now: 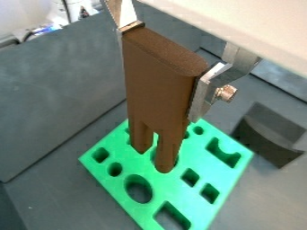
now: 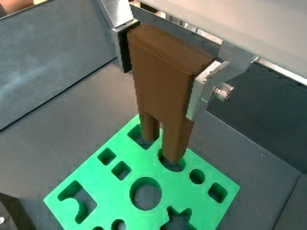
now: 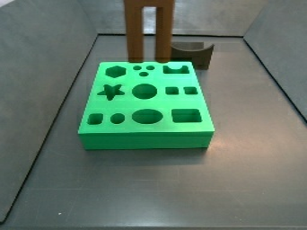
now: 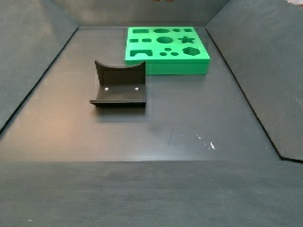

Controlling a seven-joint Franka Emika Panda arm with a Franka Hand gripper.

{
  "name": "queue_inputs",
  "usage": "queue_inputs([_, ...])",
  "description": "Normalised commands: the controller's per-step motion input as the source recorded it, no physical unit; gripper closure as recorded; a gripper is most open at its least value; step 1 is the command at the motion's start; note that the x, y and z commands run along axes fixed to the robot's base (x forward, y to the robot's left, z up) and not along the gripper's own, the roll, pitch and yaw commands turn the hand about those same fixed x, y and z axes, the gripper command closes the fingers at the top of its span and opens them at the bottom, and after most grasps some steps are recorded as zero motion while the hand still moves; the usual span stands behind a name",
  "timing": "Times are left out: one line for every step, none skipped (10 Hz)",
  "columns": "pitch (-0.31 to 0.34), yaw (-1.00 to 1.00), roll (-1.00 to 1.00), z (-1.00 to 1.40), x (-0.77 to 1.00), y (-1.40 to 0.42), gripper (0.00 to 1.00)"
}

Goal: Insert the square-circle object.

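Insertion step: legs over board, not seated

Gripper clamped on tall brown wooden two-legged square-circle object, held upright above green plastic hole board. Leg tips look at or just inside holes in both wrist views; depth unclear. Next, probably: check leg-hole alignment, push straight down. Dark grey notched block sits apart.

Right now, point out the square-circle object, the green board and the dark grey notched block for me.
square-circle object (image 2: pixel 162 76): wrist view, on its flat upper body, gripped between the fingers.
green board (image 3: pixel 144 131): side view, on its top face near the front edge.
dark grey notched block (image 4: pixel 119 89): side view, on its inner wall.
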Motion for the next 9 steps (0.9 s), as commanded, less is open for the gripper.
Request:
queue_inputs([-0.011,0.20,0.17,-1.00,-0.53,-0.61,1.00])
queue_inputs([-0.036,0.18,0.21,-0.95,-0.58,-0.54,1.00])
queue_inputs([-0.064,0.14,0.23,-0.89,-0.45,-0.44,1.00])
queue_inputs([-0.030,0.02,0.19,-0.76,-0.22,-0.18,1.00])
queue_inputs([-0.010,0.00,0.18,-0.67,-0.30,0.00,1.00])
queue_inputs([-0.156,0.07,0.11,-0.64,-0.64,0.00,1.00])
queue_inputs([-0.130,0.03,0.00,-0.41,-0.31,0.15,1.00])
queue_inputs([-0.106,0.11,0.00,-0.38,-0.10,0.07,1.00])
queue_inputs([-0.059,0.09,-0.03,-0.37,0.00,0.00,1.00])
